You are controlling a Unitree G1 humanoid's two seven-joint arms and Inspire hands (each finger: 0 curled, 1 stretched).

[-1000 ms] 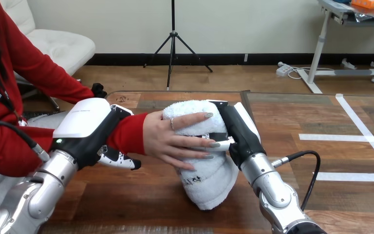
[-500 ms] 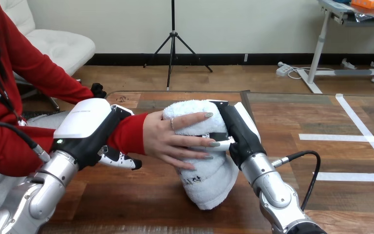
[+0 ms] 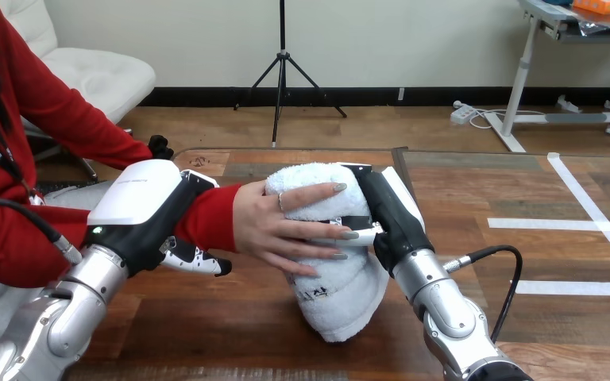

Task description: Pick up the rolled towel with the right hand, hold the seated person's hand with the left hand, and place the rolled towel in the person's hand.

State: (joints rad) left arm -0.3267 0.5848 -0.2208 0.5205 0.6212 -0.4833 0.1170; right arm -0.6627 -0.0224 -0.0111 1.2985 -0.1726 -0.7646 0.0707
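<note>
Rolled towel (image 3: 337, 294) under person's hand (image 3: 278, 226). At 9 o'clock, left hand (image 3: 139, 206) fingers sit empty by person's forearm (image 3: 214, 216); at 3 o'clock, right hand (image 3: 389, 214) fingers grip towel. Release seemingly pending.

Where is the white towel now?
Mid-table in the head view, the rolled towel is between the person's hand, left, and the right robot hand.

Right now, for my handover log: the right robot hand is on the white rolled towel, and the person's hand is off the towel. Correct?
Not quite. In the head view the person's hand lies on the rolled towel, fingers across it; the right robot hand is on it too.
</note>
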